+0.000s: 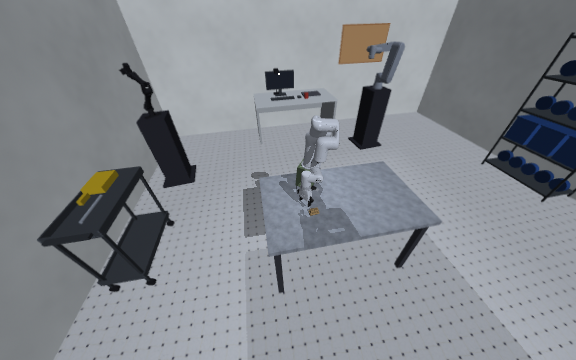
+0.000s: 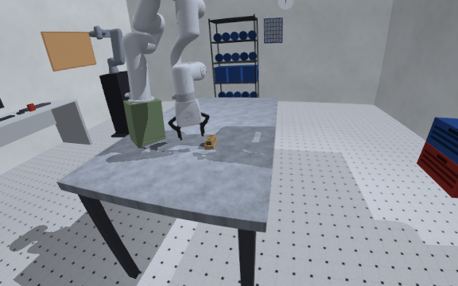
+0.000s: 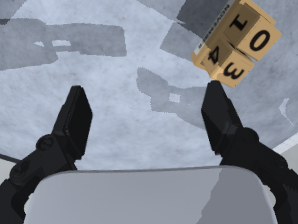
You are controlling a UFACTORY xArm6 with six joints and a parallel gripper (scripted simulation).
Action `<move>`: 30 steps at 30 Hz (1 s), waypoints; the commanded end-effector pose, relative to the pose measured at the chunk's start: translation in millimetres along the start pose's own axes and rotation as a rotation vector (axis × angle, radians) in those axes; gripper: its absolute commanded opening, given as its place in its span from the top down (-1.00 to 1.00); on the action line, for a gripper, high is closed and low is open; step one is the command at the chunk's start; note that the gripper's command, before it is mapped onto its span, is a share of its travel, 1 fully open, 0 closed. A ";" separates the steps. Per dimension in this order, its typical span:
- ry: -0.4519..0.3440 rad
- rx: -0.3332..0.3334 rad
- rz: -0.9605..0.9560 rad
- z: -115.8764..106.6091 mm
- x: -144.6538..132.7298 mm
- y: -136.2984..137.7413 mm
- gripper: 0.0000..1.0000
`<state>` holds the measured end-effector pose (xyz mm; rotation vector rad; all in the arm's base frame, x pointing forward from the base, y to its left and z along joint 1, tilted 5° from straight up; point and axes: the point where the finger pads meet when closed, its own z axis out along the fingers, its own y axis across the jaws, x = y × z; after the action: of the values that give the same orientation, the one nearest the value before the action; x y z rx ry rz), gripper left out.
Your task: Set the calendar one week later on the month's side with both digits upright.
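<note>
The wooden calendar [image 1: 314,212] [image 2: 214,144] stands on the table. In the wrist view its tray [image 3: 196,57] is at the upper right, with the NOVEMBER label [image 3: 214,31] along its side. Two cubes sit side by side in it. The farther cube [image 3: 259,41] shows 1 toward the label side and 0 on another face. The nearer cube [image 3: 234,71] shows 4 toward the label side and 3 on another face. My gripper [image 1: 305,202] [image 2: 192,137] [image 3: 146,97] is wide open and empty, above the table and to one side of the calendar. The cubes' other faces are hidden.
The grey table [image 1: 368,195] [image 2: 197,179] bears the calendar. The green base block [image 2: 145,123] of my arm stands at the table's back side, near the gripper. The cart [image 1: 118,200], shelf rack and desk stand away from the table.
</note>
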<state>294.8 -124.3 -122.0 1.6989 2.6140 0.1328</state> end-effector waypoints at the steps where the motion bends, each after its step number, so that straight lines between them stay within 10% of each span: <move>1: 0.006 0.006 0.001 -1.0 -2.4 12.4 -1.00; 30: 0.006 0.006 0.001 -3.8 -11.1 81.1 -1.00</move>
<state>356.2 -105.7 -114.5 1.6949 2.6078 0.1455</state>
